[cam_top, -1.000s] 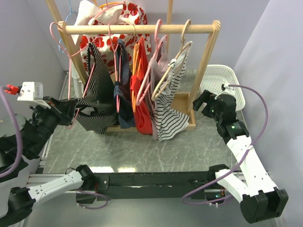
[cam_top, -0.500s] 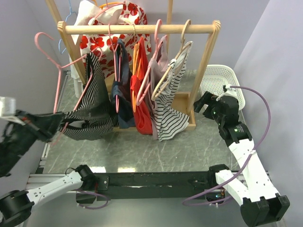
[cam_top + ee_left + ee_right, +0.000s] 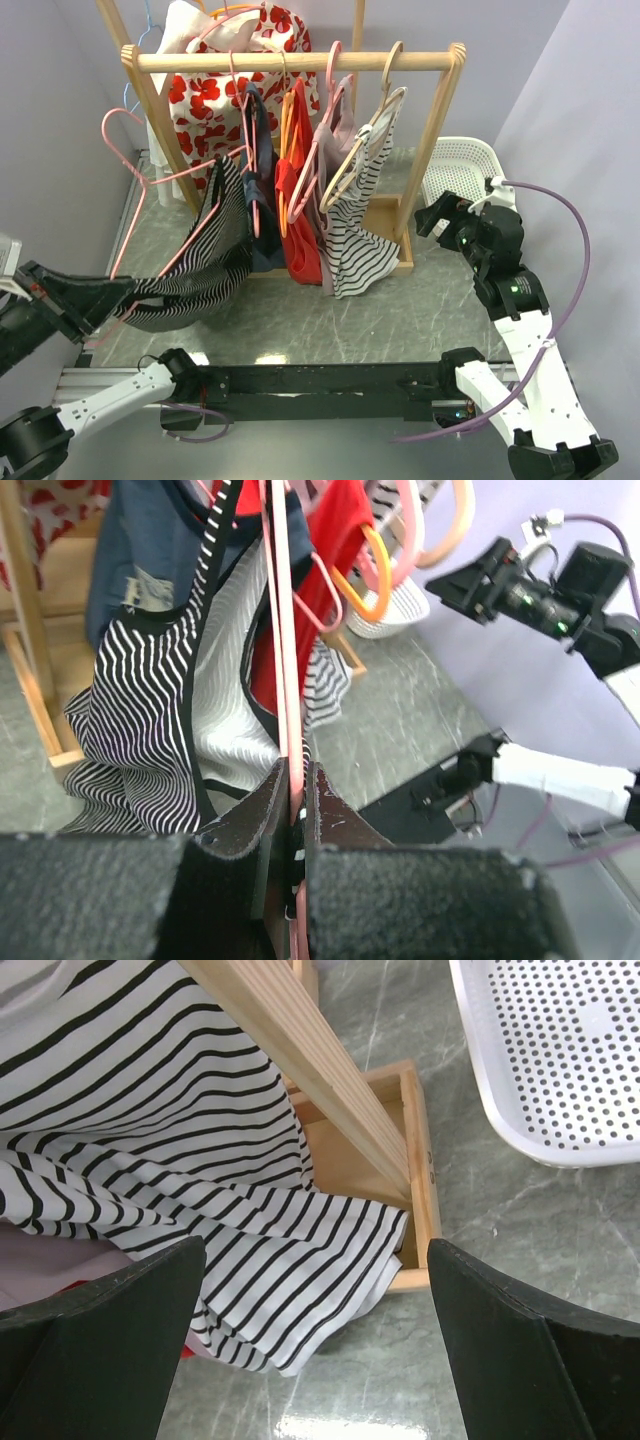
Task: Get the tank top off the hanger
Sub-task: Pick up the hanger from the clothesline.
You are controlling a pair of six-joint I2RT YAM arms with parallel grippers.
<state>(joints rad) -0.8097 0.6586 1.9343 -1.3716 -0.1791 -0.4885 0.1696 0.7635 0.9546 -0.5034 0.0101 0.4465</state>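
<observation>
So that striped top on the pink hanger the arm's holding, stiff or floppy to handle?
Probably floppy: the striped tank top sags in loose folds from the pink hanger. Likely light, since that thin hanger shows no obvious bend. It may swing, since the left gripper pinches the hanger.

We see pale lilac walls (image 3: 570, 80) closing in on the left, far and right sides of a grey-green marbled table (image 3: 300, 320). Light glares near its near edge. A white perforated basket (image 3: 455, 165) sits toward its far right corner.
</observation>
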